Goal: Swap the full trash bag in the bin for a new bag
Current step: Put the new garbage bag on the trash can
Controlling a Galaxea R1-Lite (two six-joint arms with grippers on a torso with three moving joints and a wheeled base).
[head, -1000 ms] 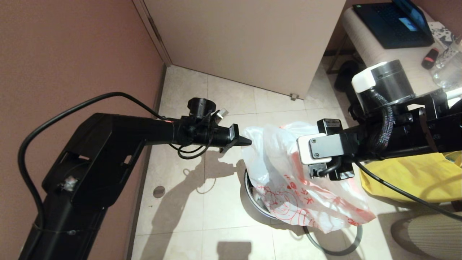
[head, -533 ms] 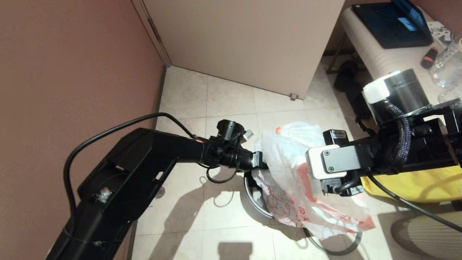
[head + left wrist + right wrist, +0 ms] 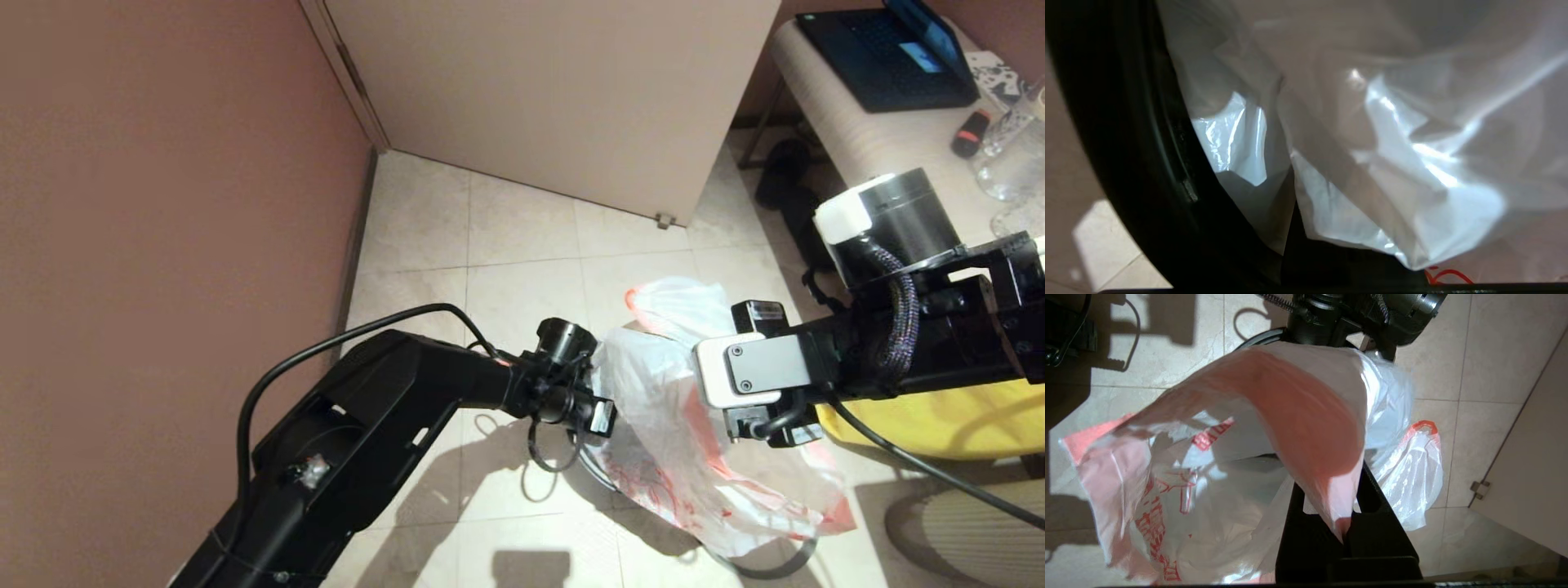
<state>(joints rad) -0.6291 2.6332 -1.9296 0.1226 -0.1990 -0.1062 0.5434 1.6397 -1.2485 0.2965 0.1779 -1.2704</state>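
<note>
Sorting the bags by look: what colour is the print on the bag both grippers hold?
Red-orange on translucent white, on the new bag; clearest in the right wrist view.

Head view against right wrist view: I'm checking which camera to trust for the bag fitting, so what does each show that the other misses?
Only the head view shows the yellow tote, the laptop and the right gripper's own arm from outside. Only the right wrist view shows that gripper shut on the new bag's pink band, the plastic pinched between its black fingers. Both show the bag spread wide, the left gripper at its far edge and the tiled floor.
</note>
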